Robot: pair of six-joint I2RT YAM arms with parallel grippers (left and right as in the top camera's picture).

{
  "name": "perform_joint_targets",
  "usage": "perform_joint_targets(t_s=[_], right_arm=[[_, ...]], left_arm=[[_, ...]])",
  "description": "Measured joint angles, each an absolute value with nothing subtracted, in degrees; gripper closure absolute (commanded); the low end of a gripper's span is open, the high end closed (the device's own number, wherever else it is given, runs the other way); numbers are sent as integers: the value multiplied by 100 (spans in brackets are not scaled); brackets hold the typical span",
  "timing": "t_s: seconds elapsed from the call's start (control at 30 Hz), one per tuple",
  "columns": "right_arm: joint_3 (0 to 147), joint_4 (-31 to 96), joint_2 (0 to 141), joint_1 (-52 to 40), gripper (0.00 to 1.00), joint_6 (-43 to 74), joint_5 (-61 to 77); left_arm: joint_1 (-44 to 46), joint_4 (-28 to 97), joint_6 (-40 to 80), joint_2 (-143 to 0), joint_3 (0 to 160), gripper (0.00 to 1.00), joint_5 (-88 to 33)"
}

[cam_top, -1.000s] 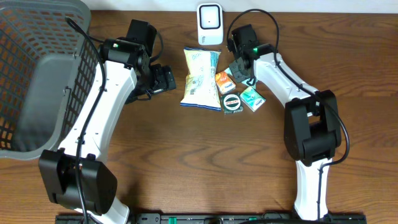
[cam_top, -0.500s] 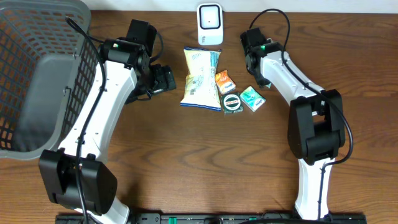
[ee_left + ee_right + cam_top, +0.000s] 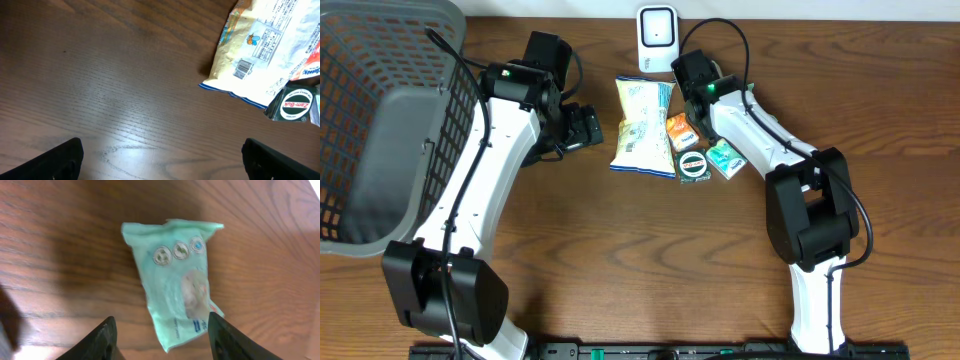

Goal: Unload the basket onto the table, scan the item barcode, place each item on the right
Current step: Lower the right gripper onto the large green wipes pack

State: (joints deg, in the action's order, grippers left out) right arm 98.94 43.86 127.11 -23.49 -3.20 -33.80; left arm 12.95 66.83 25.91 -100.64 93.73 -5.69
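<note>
Since only the overhead view takes in the whole table (image 3: 620,250), it alone places the white scanner (image 3: 657,38) at the far edge just beyond the right arm (image 3: 760,125), the grey basket (image 3: 380,130) outboard of the left gripper (image 3: 592,128) with only its own mesh showing inside, and the snack bag (image 3: 642,125) just to the right of that gripper; the right fingers seem hidden beneath their arm. The left wrist view adds the bag's barcode (image 3: 243,67) and a Zam-Buk tin (image 3: 295,104) ahead and rightward of widely parted fingers (image 3: 55,160), with bare wood elsewhere. The right wrist view shows the right gripper (image 3: 161,322) parted, clamping nothing, the green packet (image 3: 175,290) lying flat on the wood below its gap.
</note>
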Motion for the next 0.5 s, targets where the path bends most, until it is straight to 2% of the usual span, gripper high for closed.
perform_joint_targets(t_s=[0.2,0.27,0.4,0.5], right_arm=[[9710,3935,12711,-2202,43,-489,-3238],[9596,3754,12711,-2139,44,-620,-3264],[9406,3529,12711,-2060,53,-867,-3299],[9319,3468,12711,-2060,53,-952,-3299]], left_arm=[[1295,6683,2591,-10064,9373,0,-569],[1295,6683,2591,-10064,9373,0,-569],[1295,6683,2591,-10064,9373,0,-572],[1295,6683,2591,-10064,9373,0,-569]])
